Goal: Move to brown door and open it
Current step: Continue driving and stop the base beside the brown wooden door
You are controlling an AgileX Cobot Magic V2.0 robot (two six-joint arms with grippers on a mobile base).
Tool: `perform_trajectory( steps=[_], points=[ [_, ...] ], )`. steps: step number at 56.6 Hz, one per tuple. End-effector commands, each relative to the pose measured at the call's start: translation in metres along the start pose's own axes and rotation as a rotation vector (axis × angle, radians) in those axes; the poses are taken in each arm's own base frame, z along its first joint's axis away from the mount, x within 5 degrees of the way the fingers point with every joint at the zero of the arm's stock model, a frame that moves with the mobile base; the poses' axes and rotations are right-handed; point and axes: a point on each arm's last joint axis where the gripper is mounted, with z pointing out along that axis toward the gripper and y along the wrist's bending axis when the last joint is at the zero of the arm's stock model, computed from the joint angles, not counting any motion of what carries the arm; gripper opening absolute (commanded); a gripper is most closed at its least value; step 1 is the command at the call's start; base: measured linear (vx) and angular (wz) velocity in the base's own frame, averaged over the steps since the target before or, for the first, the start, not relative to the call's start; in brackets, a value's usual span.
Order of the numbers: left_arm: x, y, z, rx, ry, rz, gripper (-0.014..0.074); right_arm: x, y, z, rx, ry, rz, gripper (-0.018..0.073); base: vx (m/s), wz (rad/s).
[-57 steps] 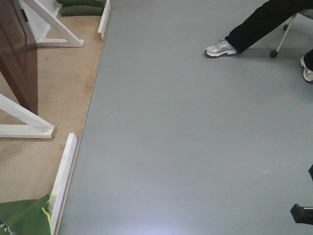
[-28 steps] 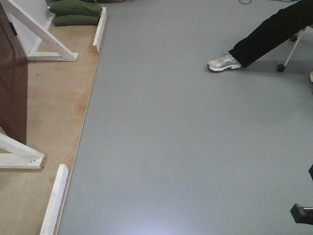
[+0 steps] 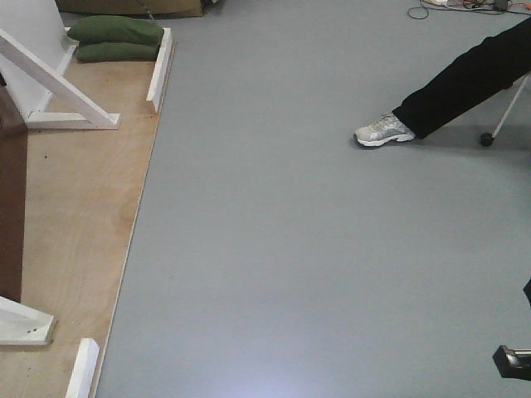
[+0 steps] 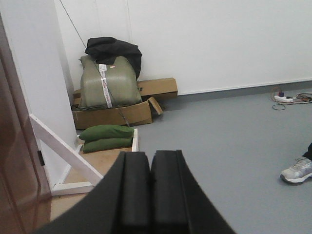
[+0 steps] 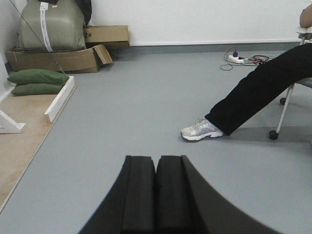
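Front view: brown door at 9 o'clock is glossy reddish-brown. Floor plain grey. Plywood base pale tan. Braces white. Sandbags at 11 o'clock olive green. Trousers black, shoe silver-white. Left gripper and right gripper matte black.

The brown door was cut off by the left edge; a person's leg ran off the right edge.
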Motion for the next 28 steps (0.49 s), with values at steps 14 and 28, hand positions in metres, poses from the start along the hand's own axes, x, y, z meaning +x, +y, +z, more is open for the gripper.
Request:
perform_trajectory(
  steps=[14, 28],
  points=[
    [-0.0138, 0.0004, -0.0024, -0.002, -0.109, -0.01, -0.0003, -0.0061, -0.0006, -0.0006, 0.007, -0.088, -0.005, 0.0, 0.32, -0.01],
    [-0.0138, 0.0004, -0.0024, -0.002, -0.109, -0.01, -0.0003, -0.0061, -0.0006, -0.0006, 0.007, -0.088, -0.005, 0.0, 0.25, 0.01]
  ],
)
